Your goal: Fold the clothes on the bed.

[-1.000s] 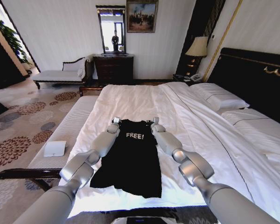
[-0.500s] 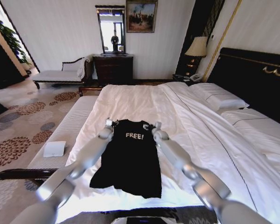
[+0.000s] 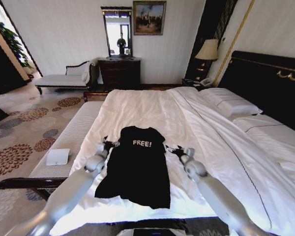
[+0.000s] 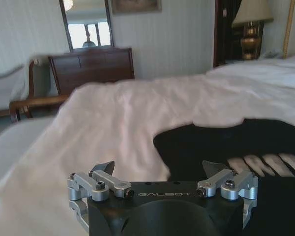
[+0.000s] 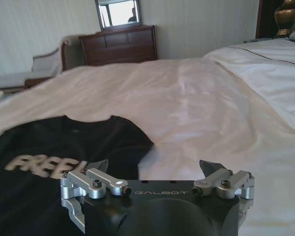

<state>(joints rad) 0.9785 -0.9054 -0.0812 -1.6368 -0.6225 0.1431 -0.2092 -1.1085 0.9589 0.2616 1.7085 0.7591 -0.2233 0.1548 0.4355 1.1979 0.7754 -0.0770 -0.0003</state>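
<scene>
Pale striped wallpaper walls [image 3: 64, 29]. Dark wooden dresser [image 3: 119, 73] against far wall, tall mirror [image 3: 117, 32] above, gilt-framed painting [image 3: 149, 17] beside. Cream-shaded table lamp [image 3: 208, 50] at right. Floral patterned carpet [image 3: 24, 128], pale striped bench [image 3: 71, 135] alongside.

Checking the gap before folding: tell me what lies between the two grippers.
The black T-shirt, flat on the bed, lies between left gripper and right gripper, head view.

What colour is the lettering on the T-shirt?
White, on the black T-shirt; clearest in the head view.

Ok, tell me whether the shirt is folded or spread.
Spread out: the shirt lies flat on the bed, sleeves out at the sides, full length still out. Both claws sit open beside it.
</scene>
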